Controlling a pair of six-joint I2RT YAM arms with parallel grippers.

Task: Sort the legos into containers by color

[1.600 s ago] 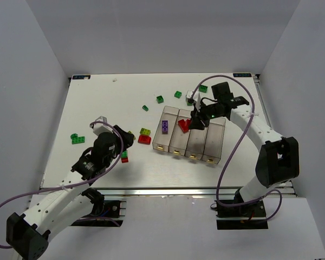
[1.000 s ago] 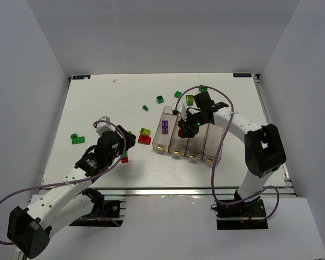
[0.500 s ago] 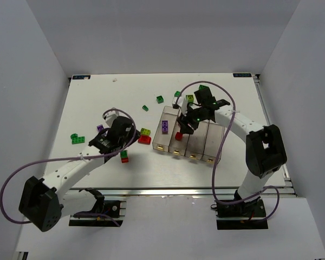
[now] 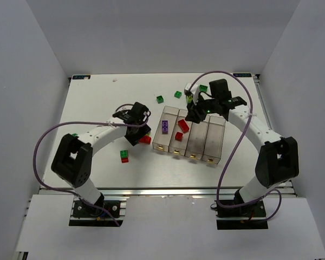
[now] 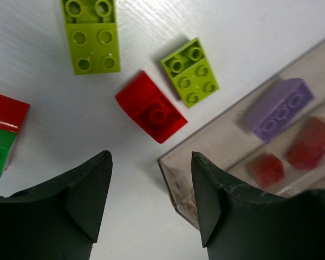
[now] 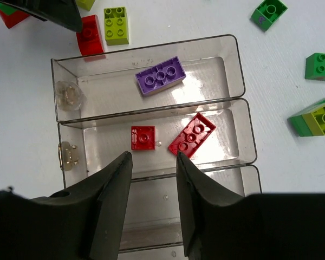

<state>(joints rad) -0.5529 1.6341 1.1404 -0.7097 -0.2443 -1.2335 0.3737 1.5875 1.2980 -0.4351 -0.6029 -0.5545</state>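
Observation:
Four joined clear bins (image 4: 197, 142) stand mid-table. The leftmost bin (image 6: 227, 70) holds a purple lego (image 6: 160, 75). The second bin (image 6: 244, 142) holds a small red lego (image 6: 142, 137) and a long red lego (image 6: 192, 134). My right gripper (image 6: 153, 162) is open and empty above the second and third bins; it also shows in the top view (image 4: 194, 112). My left gripper (image 5: 150, 181) is open and empty just left of the bins, above the table near a red lego (image 5: 151, 107); it also shows in the top view (image 4: 136, 132).
Two yellow-green legos (image 5: 91, 35) (image 5: 190, 71) lie beyond the red one. A red-and-green lego (image 4: 124, 156) lies nearer the front. Green legos (image 4: 160, 99) (image 4: 177, 95) (image 4: 203, 88) lie behind the bins. The two right bins hold nothing.

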